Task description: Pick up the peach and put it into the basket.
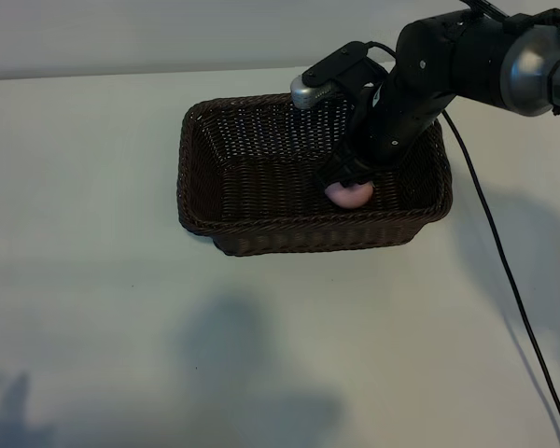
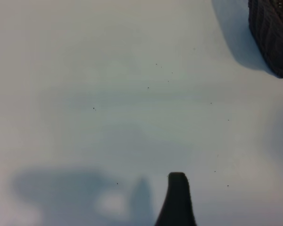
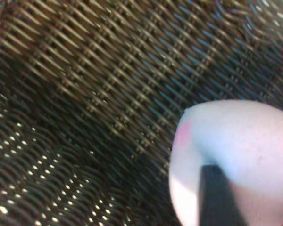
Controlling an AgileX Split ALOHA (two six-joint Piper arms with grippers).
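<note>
The right arm reaches down from the upper right of the exterior view into the basket (image 1: 261,233), a dark brown wicker one with a braided rim that stands on the white table (image 1: 93,280). The right gripper (image 1: 348,187) is low inside the basket, near the wall on the camera's side and toward the basket's right end. The peach (image 1: 350,195) lies on the woven floor right at the fingertips. In the right wrist view the peach (image 3: 236,155) fills the corner, with one dark finger (image 3: 217,197) across it and the weave all around; whether the fingers clamp the fruit or stand loose about it cannot be told. The left gripper (image 2: 177,200) hangs over bare table, with the basket's corner (image 2: 273,33) farther off.
</note>
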